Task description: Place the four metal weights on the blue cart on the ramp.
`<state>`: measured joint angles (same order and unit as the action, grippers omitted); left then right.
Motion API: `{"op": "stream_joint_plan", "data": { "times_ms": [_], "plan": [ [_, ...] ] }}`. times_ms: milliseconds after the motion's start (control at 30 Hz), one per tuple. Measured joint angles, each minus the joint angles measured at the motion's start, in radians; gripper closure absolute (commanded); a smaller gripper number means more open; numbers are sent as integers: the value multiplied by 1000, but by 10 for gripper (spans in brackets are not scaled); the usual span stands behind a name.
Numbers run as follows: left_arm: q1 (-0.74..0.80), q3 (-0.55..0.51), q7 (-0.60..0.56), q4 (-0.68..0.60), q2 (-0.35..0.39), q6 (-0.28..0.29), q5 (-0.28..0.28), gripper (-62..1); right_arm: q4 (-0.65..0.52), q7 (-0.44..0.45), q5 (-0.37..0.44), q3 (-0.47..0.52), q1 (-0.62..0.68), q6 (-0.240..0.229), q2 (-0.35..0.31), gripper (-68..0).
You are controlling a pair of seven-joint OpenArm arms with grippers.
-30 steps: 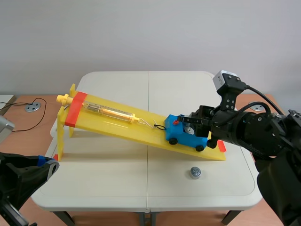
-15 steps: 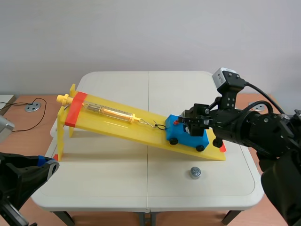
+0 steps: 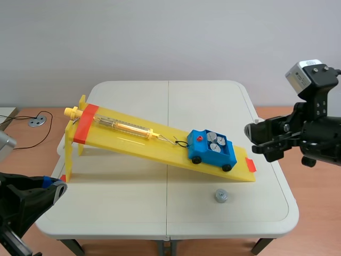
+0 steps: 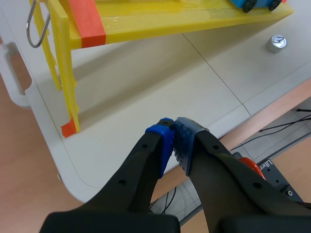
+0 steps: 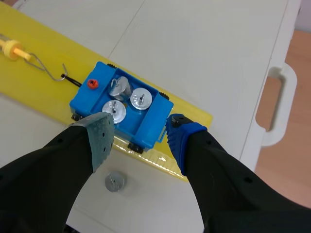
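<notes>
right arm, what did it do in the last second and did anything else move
The right arm's tool drew back from over the blue cart to the robot's right, open, leaving three round metal weights showing in it. The cart, the yellow ramp, the loose fourth metal weight and the left arm's tool, shut, stayed put.

3 wts (image 5: pixel 141 98) in cart (image 5: pixel 151 120); wt (image 5: pixel 115 182) outside.

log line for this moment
cart: three weights in | table: one weight loose | right claw: open, empty | left claw: shut, empty
</notes>
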<state>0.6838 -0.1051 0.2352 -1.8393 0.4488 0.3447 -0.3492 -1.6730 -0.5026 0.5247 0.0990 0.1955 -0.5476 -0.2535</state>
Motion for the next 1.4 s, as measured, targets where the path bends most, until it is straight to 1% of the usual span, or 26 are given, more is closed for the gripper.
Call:
{"op": "stream_joint_plan", "data": {
  "times_ms": [200, 333, 533, 700, 767, 867, 967, 1100, 1267, 1400],
  "plan": [
    [0, 0, 0, 0, 0, 0, 0, -36, -101, -24, 0, 29, 105, 0, -64, -279],
    [0, 0, 0, 0, 0, 0, 0, -36, -143, -32, 0, 48, 177, -7, -93, -279],
    [0, 0, 0, 0, 0, 0, 0, -36, -148, -35, 0, 55, 255, -11, -93, -279],
    [0, 0, 0, 0, 0, 0, 0, -36, -148, -34, -5, 55, 262, -10, -93, -279],
    [0, 0, 0, 0, 0, 0, 0, -36, -148, -29, -19, 54, 262, -8, -93, -279],
    [0, 0, 0, 0, 0, 0, 0, -36, -147, -7, -52, 44, 262, 2, -93, -279],
    [0, 0, 0, 0, 0, 0, 0, -36, -138, 32, -108, 8, 262, 19, -92, -279],
    [0, 0, 0, 0, 0, 0, 0, -36, -104, 69, -193, -58, 248, 57, -77, -279],
    [0, 0, 0, 0, 0, 0, 0, -36, -22, 101, -280, -146, 192, 108, -30, -279],
    [0, 0, 0, 0, 0, 0, 0, -36, 65, 121, -321, -202, 134, 141, 10, -279]
  ]
}}
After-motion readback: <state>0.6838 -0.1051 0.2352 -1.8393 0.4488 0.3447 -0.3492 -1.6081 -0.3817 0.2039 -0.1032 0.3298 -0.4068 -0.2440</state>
